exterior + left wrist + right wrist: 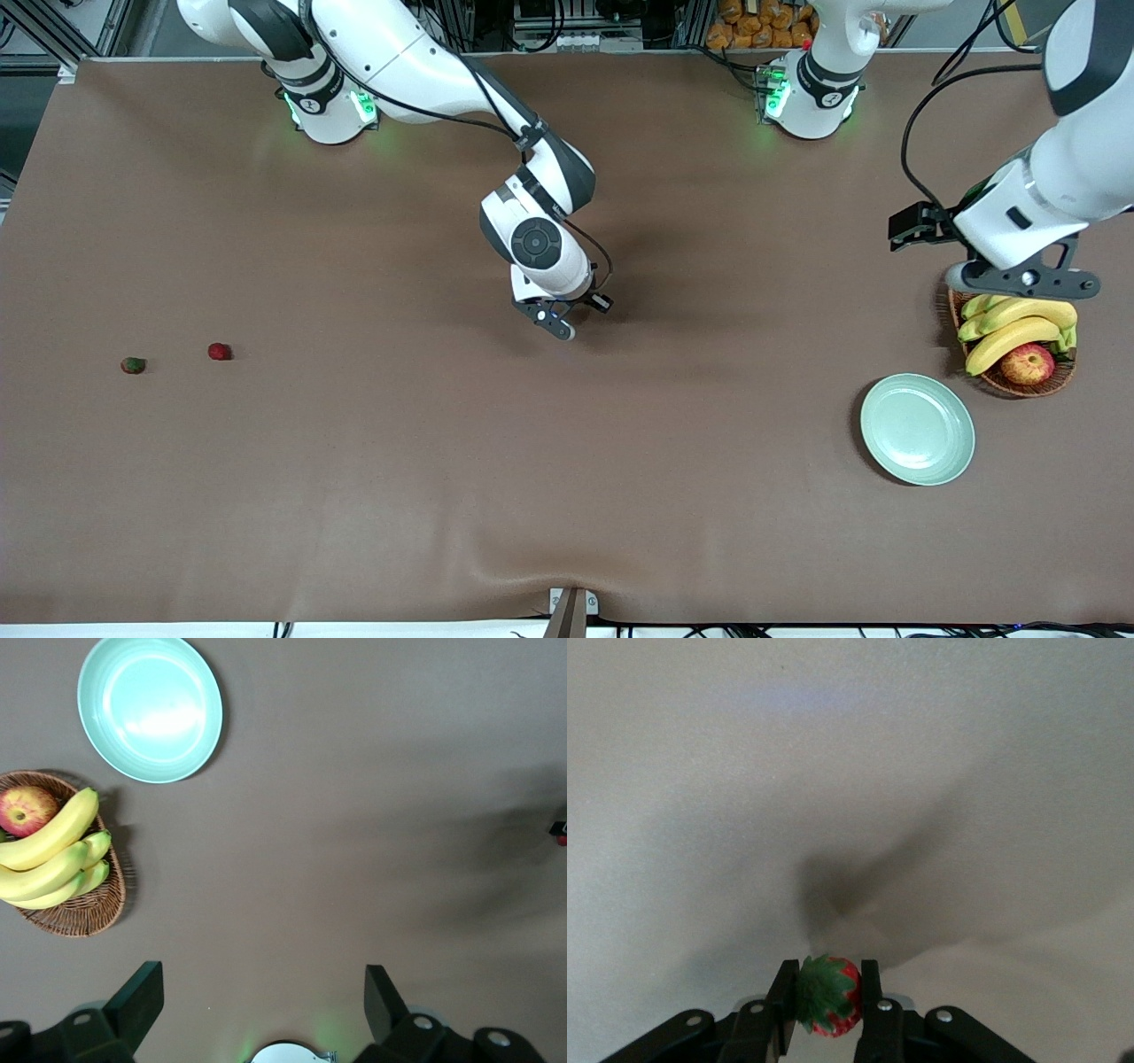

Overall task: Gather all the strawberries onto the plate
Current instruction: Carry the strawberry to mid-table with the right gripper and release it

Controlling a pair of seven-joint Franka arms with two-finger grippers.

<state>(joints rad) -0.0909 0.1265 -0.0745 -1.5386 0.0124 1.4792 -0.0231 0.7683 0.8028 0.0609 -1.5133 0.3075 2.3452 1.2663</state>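
The right gripper (561, 321) is up over the middle of the table (443, 496), its fingers (782, 997) closed on a strawberry (828, 995). The held berry sits between the two pads, green cap turned toward the wrist camera, red flesh showing at one side. The left gripper (1023, 279) moves through the air behind the basket (1019, 385), its fingers (137, 997) spread wide apart with nothing between them.

The table is covered by a plain brown cloth with a slight wrinkle at the edge nearest the front camera. Both arm bases stand along the opposite edge, each lit green at the foot. Above them, past the table edge, are metal framing, cables and a stack of orange items.

The plate (918, 429) is round, shallow, pale mint green and glossy, with nothing on it. It lies just beside the basket, nearer to the front camera. The basket is brown wicker and holds bananas (1014, 330) and a red-yellow apple (1028, 363).

Two more strawberries lie on the cloth well apart from the plate, toward the right arm's end of the table. One (220, 352) shows red; the other (133, 365), farther from the plate, shows mostly its green cap. The two lie near each other without touching.
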